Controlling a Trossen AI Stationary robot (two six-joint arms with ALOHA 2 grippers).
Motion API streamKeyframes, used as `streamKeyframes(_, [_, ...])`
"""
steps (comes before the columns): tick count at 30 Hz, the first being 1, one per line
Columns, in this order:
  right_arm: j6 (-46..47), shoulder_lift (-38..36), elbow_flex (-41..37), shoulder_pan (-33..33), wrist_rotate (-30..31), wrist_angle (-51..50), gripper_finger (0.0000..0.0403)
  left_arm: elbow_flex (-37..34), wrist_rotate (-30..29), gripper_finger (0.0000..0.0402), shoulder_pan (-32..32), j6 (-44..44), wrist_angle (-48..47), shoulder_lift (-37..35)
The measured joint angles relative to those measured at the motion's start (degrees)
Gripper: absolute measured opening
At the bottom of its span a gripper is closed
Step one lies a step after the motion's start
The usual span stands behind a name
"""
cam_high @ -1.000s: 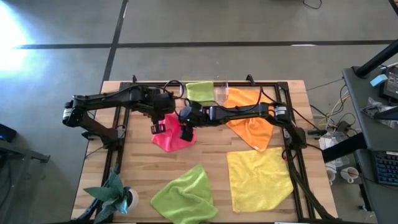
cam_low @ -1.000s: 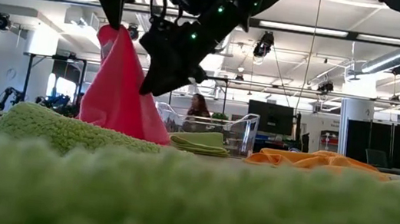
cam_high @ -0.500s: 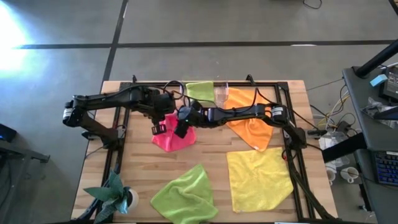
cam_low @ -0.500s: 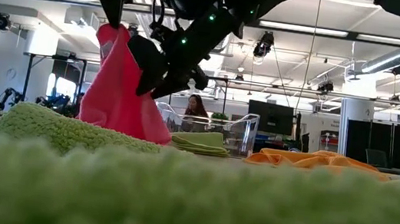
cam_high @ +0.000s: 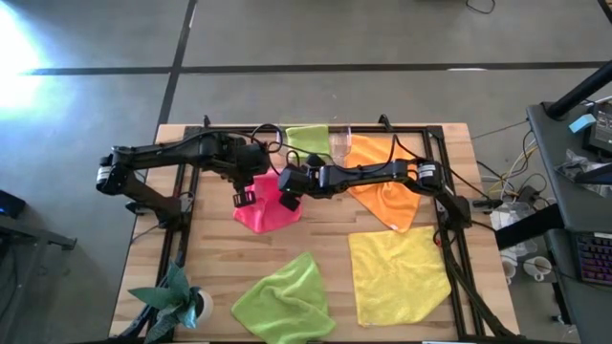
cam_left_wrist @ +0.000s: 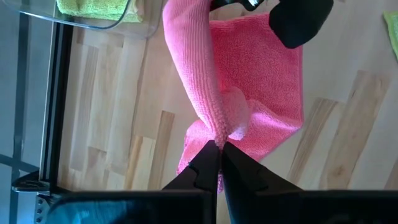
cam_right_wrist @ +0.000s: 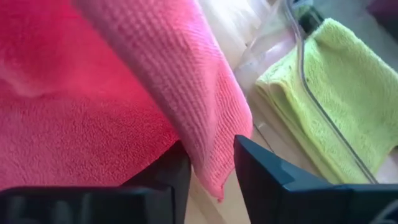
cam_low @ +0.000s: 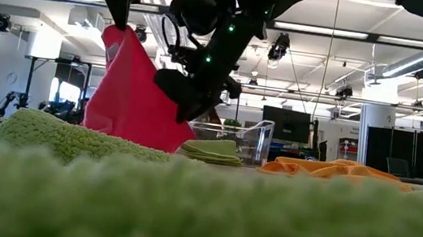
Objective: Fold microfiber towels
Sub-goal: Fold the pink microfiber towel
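Note:
The hot pink towel (cam_high: 263, 212) hangs between my two grippers near the table's middle, and its lower part (cam_low: 136, 135) rests on the table. My left gripper (cam_low: 120, 18) is shut on the towel's top. My right gripper (cam_low: 188, 109) is lower, to the right, and closing on the towel's side edge. A folded lime green towel (cam_high: 308, 140) lies in the clear tray (cam_high: 340, 145). An orange towel (cam_high: 387, 191), a yellow towel (cam_high: 397, 272) and a second lime green towel (cam_high: 282, 301) lie flat. My left gripper pinches a bunched bit of the pink towel (cam_left_wrist: 219, 134) between its two fingertips from above, pointing down. The towel hangs below the fingers, its lower end on the table. My right gripper has the pink towel's hanging side edge (cam_right_wrist: 208, 158) between its two fingers (cam_right_wrist: 261, 168); one layer or several, I cannot tell. It comes from the table's right, slanting down. The edge runs up at a slant to the left gripper.
A black frame rail (cam_high: 191, 205) borders the work area on the left and another on the right (cam_high: 448, 205). A small potted plant (cam_high: 180, 298) stands at the near left corner. The near lime green towel fills the low view's foreground (cam_low: 199, 215).
My right gripper has gone a little toward the table's right edge at the pink towel's side edge. That edge now stands farther out to the right, and the towel hangs wider. My left gripper has kept the top where it was.

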Motion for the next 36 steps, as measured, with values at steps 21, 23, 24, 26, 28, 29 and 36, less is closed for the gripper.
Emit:
streamKeyframes(21, [-6.26, -10.16, -0.02, 4.27, -6.45, -10.87, 0.0008, 0.00, 9.94, 0.0000, -0.07, 1.35, -2.26, -0.04])
streamKeyframes(23, [-4.87, -12.98, -0.02, 5.86, -6.49, -12.66, 0.0008, 0.00, 13.87, 0.0000, -0.25, 1.33, -2.47, -0.04])
streamKeyframes(24, [-4.28, -14.50, -0.02, 6.69, -6.53, -13.50, 0.0008, 0.07, 15.55, 0.0000, -0.47, 1.32, -2.45, -0.04])
streamKeyframes(26, [-2.81, -16.85, -0.02, 8.23, -6.55, -15.12, 0.0008, 0.30, 17.73, 0.0000, -1.04, 1.33, -2.47, -0.04])
streamKeyframes(28, [-1.36, -18.91, -0.02, 9.73, -6.91, -16.79, 0.0008, 0.62, 19.70, 0.0000, -1.67, 1.31, -2.49, -0.04])
streamKeyframes(29, [-0.69, -19.90, -0.02, 10.37, -7.52, -17.60, 0.0008, 0.87, 21.03, 0.0000, -2.02, 1.30, -2.48, -0.04])
streamKeyframes(36, [5.03, -23.94, -0.02, 14.70, -15.17, -19.70, 0.0008, 4.85, 28.88, 0.0000, -4.99, -3.31, -2.40, -0.04])
